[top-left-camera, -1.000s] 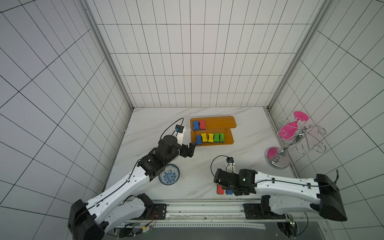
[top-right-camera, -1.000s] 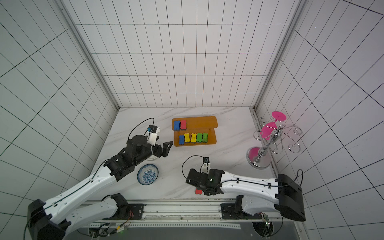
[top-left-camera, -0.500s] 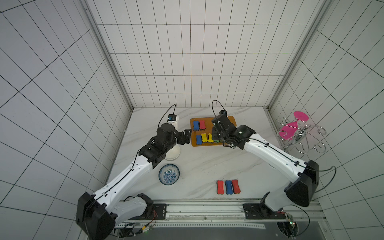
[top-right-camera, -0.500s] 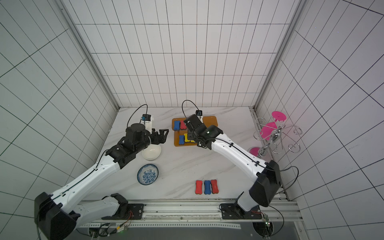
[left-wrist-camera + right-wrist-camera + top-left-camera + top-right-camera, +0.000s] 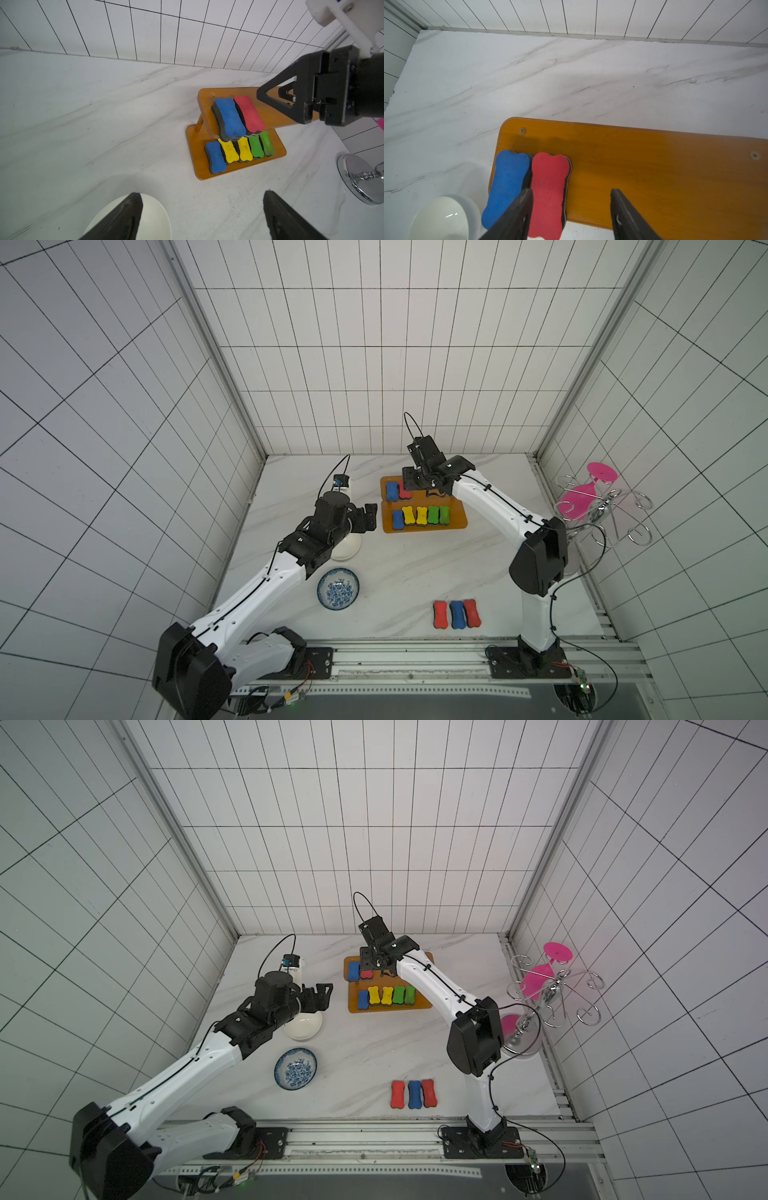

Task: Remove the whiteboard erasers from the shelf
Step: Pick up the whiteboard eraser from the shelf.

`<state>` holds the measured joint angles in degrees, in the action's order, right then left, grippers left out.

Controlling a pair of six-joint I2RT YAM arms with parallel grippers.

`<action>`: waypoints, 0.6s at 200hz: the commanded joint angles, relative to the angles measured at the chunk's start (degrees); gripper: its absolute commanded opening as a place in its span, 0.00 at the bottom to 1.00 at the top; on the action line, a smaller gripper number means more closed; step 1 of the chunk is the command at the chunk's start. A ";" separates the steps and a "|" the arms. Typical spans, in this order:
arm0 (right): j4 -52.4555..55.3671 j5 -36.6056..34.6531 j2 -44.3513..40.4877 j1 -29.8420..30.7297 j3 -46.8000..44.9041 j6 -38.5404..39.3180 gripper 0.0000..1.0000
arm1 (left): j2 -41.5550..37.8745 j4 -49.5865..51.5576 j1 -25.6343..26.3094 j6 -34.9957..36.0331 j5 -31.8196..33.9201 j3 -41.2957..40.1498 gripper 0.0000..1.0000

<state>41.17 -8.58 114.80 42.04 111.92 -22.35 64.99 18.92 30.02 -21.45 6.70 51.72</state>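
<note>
Upper tier: the red eraser (image 5: 548,187) lies partly between the right fingers (image 5: 515,216), one fingertip over its edge; the blue eraser (image 5: 506,182) touches it, outside that finger.
Lower tier: five erasers (image 5: 228,150) in a touching row, ahead of the left fingers (image 5: 122,220).
Off the shelf (image 5: 654,176): three erasers (image 5: 456,614) on the surface (image 5: 415,568), well apart from all fingers.
Right fingers: spread, grasping nothing; bare board fills most of their gap.
Left fingers: spread wide, empty, above the white bowl (image 5: 155,218).

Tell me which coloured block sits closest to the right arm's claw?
The red eraser on the shelf's upper tier, beside the blue eraser; the open right gripper hangs right over it. The rest lie farther off.
</note>
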 commanded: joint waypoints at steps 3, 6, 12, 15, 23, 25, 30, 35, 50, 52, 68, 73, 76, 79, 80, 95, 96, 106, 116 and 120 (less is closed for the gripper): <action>2.08 2.13 1.50 -0.19 2.00 1.78 0.64 | -1.25 0.42 -0.28 0.45 1.78 -0.13 0.95; 2.01 2.20 1.56 -0.18 1.98 1.86 0.64 | -1.33 0.35 -0.31 0.51 1.74 -0.20 0.95; 1.90 2.38 1.70 -0.18 2.02 1.95 0.64 | -1.51 0.33 -0.31 0.52 1.85 -0.30 0.95; 1.90 2.46 1.81 -0.20 2.04 2.00 0.64 | -1.53 0.27 -0.29 0.58 1.87 -0.31 0.95; 1.72 2.75 2.07 -0.20 2.03 1.96 0.64 | -1.62 0.33 -0.29 0.68 1.87 -0.26 0.95; 1.72 2.77 2.15 -0.20 2.00 1.96 0.64 | -1.62 0.33 -0.26 0.77 1.81 -0.30 0.95; 1.64 2.87 2.34 -0.20 2.09 1.96 0.64 | -1.60 0.40 -0.30 0.99 1.71 -0.31 0.95; 1.48 3.12 2.51 -0.17 2.10 1.88 0.64 | -1.62 0.33 -0.31 1.21 1.72 -0.31 0.95; 1.37 3.53 2.92 -0.07 2.25 1.70 0.63 | -1.59 0.33 -0.27 1.28 1.73 -0.31 0.95; 1.33 3.60 2.98 -0.06 2.25 1.70 0.63 | -1.57 0.35 -0.30 1.29 1.71 -0.31 0.95; 1.25 3.77 3.44 0.10 2.40 1.61 0.63 | -1.41 0.07 -0.31 1.09 1.09 -0.26 0.95; 1.33 3.73 3.58 0.18 2.47 1.61 0.63 | -1.37 0.10 -0.26 1.06 0.93 -0.22 0.95; 1.37 3.68 3.73 0.18 2.43 1.61 0.63 | -1.28 0.01 -0.31 1.06 0.82 -0.14 0.95; 1.40 3.66 3.80 0.22 2.43 1.56 0.63 | -1.27 0.00 -0.27 0.99 0.75 -0.13 0.95; 1.43 3.66 3.82 0.22 2.43 1.54 0.63 | -1.27 -0.01 -0.29 0.94 0.71 -0.13 0.95; 1.74 3.24 4.15 0.16 2.43 1.56 0.62 | -1.18 -0.05 -0.32 0.96 0.57 0.04 0.95; 1.78 3.23 4.18 0.20 2.43 1.54 0.62 | -1.18 -0.04 -0.36 0.93 0.54 0.04 0.95; 1.81 3.09 4.33 0.15 2.26 1.52 0.61 | -1.27 -0.04 -0.29 0.92 0.51 0.04 0.95; 1.81 3.13 4.59 0.18 2.18 1.43 0.61 | -1.44 -0.05 -0.34 1.06 0.54 -0.04 0.95; 1.81 3.13 4.70 0.21 2.19 1.43 0.61 | -1.36 -0.06 -0.40 1.07 0.67 -0.04 0.95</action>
<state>41.71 -5.28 118.21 42.00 112.42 -21.21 64.29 19.16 29.93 -21.02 7.66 51.72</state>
